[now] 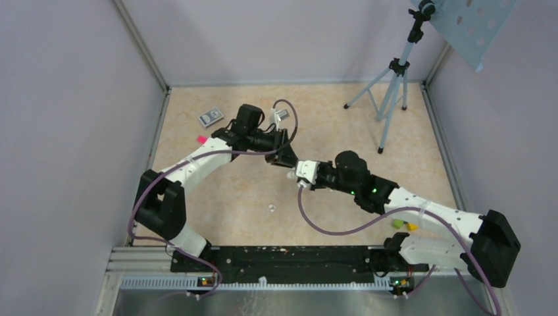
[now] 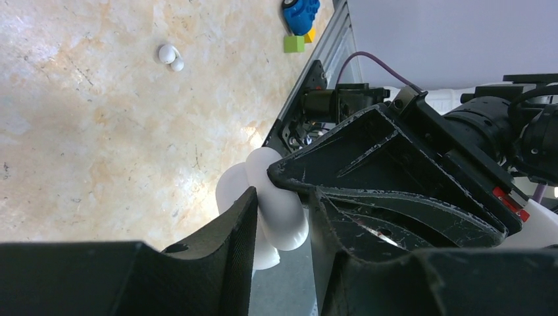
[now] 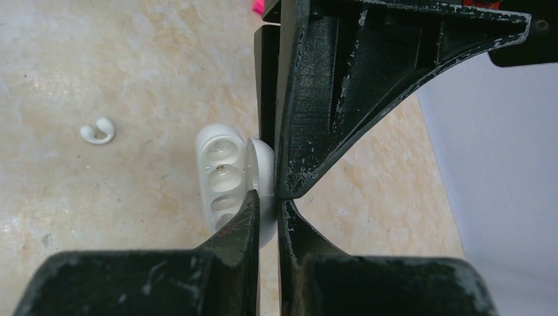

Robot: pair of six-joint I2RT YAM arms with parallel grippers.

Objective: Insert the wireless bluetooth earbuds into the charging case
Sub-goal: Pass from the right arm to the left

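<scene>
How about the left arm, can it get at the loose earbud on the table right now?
Probably not yet: the left gripper is part open at the charging case, though the earbud lies unobstructed.

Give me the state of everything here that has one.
case: open, held by the right gripper
earbud: lying loose, outside the case
left gripper: part open at the case
right gripper: shut on the case

Bright even light, soft shadows; right pincer [image 3: 266,199] blurs up close.
</scene>
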